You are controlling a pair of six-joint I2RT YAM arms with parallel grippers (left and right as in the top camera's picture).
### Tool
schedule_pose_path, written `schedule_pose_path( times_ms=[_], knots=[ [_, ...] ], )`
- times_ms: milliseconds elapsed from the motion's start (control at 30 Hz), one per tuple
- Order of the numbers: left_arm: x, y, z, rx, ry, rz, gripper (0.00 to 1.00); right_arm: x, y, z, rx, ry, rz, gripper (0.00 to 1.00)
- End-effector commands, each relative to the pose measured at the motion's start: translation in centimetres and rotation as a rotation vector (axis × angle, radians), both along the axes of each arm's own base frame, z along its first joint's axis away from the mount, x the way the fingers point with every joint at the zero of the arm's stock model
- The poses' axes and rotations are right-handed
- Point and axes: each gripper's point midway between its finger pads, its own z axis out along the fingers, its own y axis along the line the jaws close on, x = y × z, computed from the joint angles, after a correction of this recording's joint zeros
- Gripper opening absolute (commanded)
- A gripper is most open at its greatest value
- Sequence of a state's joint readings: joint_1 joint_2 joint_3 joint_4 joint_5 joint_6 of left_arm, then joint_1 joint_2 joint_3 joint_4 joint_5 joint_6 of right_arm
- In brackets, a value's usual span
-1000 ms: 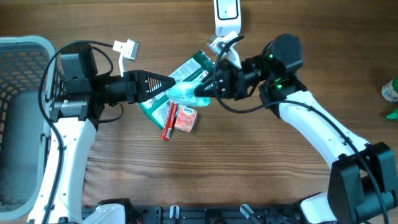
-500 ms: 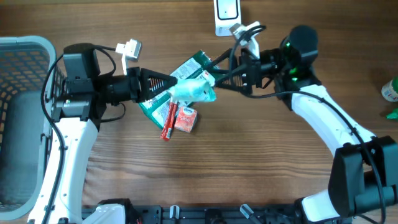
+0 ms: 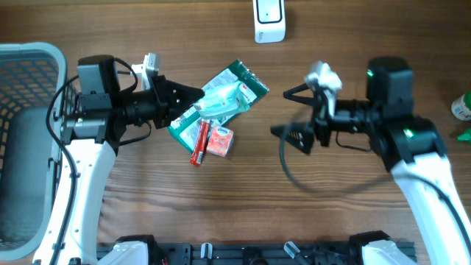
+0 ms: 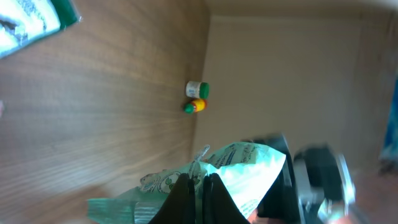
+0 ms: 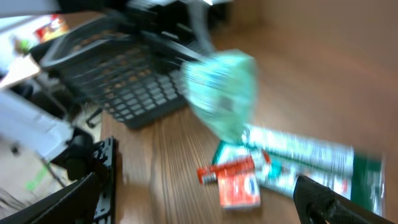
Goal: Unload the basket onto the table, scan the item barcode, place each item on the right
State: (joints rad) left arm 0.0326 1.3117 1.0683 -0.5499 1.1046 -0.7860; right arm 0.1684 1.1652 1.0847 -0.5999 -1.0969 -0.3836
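Observation:
The item is a pale green packet (image 3: 221,105) held above the table, with my left gripper (image 3: 203,97) shut on its left end. In the left wrist view the black fingers (image 4: 186,193) pinch the packet (image 4: 249,168) flat between them. My right gripper (image 3: 284,113) stands open to the right of the packet, apart from it, with nothing between its fingers. The right wrist view, blurred, shows the packet (image 5: 224,93) hanging in the air ahead of the right gripper (image 5: 199,208). A white scanner (image 3: 268,18) stands at the table's far edge.
Under the packet lie a dark green bag (image 3: 243,79), a red tube (image 3: 199,144) and a small red box (image 3: 220,140). A grey basket (image 3: 22,66) fills the left side. A green-capped bottle (image 3: 461,107) stands at the right edge.
My right gripper let go of the packet, opened wide and drew back to the right. The left gripper closed on the packet and now holds it alone.

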Motion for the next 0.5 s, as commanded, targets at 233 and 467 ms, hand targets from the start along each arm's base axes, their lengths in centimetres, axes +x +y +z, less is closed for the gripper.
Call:
schedule_pose_path(
  times_ms=[233, 467],
  knots=[
    [-1.3, -0.8, 1.5, -0.175, 0.282, 0.019, 0.04, 4.0, 3.7, -0.8, 0.237, 0.038, 0.289, 1.0],
    [-1.2, -0.8, 1.5, -0.173, 0.276, 0.019, 0.04, 5.1, 10.1, -2.8, 0.251, 0.244, 0.313, 1.0]
  ],
)
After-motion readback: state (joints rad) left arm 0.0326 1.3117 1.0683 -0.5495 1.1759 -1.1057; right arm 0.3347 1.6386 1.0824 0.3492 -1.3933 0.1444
